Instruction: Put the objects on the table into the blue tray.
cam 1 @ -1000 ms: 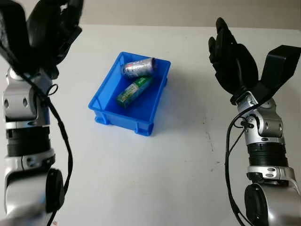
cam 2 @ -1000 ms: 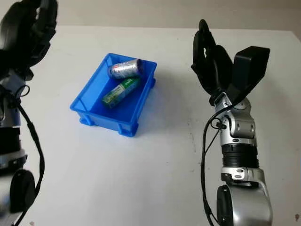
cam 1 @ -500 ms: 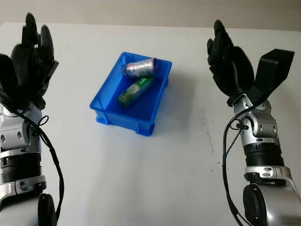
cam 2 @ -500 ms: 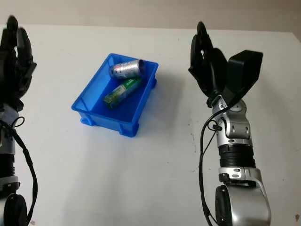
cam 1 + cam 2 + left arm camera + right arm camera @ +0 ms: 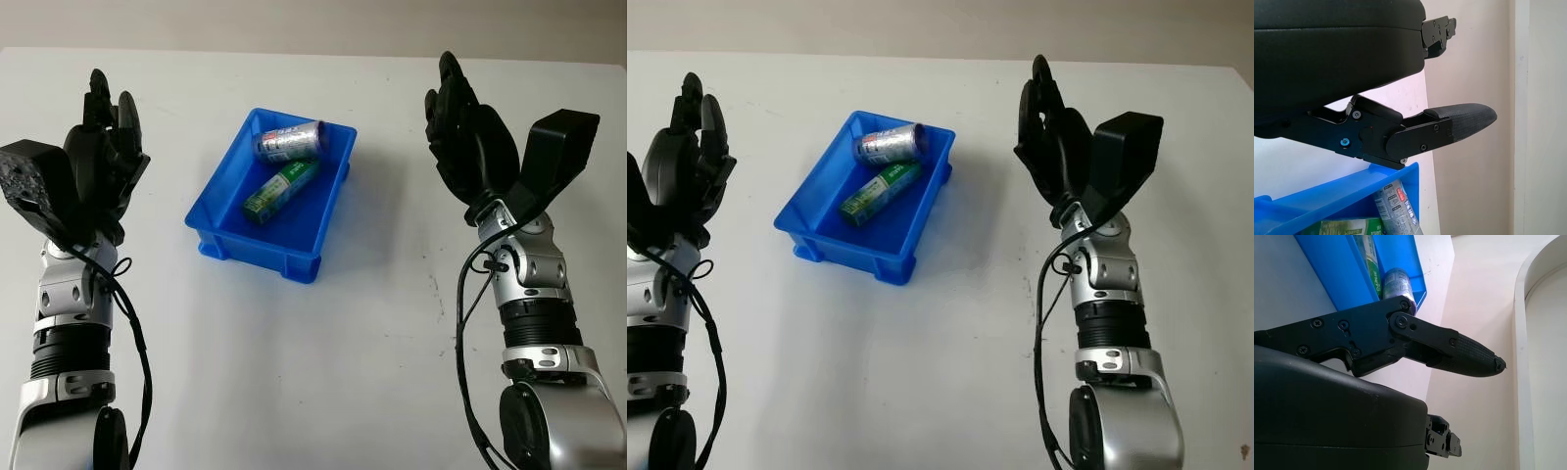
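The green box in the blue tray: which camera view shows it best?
The left eye view shows it best: the whole green box lies in the blue tray beside the can, nothing covering it. The right eye view shows it equally whole. The wrist views catch just a part of it.

A bright blue tray (image 5: 227, 223) holds a silver can (image 5: 287, 141) with red markings and a green box (image 5: 280, 190). The table (image 5: 323, 362) is white. Both hands are black.
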`<control>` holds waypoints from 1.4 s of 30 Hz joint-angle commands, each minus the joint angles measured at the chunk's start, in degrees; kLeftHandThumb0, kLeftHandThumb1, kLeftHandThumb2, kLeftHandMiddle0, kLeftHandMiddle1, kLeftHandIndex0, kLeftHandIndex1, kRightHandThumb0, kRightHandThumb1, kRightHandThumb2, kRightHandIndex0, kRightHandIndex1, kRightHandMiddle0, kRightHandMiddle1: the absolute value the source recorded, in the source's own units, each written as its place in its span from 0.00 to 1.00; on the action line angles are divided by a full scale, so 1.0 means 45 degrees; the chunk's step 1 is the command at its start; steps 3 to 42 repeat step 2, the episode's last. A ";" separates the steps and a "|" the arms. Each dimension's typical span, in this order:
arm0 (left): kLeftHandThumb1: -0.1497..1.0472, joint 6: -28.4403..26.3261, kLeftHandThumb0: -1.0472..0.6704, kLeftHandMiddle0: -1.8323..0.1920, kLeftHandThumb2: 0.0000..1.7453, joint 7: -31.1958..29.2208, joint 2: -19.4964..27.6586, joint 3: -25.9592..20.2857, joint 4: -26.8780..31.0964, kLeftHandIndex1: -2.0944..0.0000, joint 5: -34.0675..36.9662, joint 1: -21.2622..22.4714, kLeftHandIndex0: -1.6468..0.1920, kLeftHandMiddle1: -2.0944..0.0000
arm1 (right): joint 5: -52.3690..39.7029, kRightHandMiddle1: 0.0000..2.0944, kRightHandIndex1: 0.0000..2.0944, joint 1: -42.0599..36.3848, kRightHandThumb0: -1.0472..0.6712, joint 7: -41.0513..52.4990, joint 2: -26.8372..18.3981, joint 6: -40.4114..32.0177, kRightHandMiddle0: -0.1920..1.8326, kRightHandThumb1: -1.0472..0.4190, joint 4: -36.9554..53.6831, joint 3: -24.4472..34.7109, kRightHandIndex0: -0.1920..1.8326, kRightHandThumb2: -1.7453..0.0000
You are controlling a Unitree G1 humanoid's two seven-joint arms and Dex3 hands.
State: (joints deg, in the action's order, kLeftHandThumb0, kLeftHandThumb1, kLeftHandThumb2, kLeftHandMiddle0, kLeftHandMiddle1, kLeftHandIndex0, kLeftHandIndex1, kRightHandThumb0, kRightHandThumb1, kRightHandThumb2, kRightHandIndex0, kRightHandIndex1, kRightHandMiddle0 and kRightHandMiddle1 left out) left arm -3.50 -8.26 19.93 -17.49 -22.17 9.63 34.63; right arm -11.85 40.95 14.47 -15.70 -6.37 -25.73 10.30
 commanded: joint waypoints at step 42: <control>1.00 0.0086 0.14 1.00 0.37 0.0077 -0.0054 0.0115 0.0133 1.00 0.0010 -0.0059 1.00 1.00 | -0.0073 0.00 0.00 -0.0047 0.17 0.0091 -0.0018 0.0104 0.00 0.00 0.0097 0.0087 0.00 0.56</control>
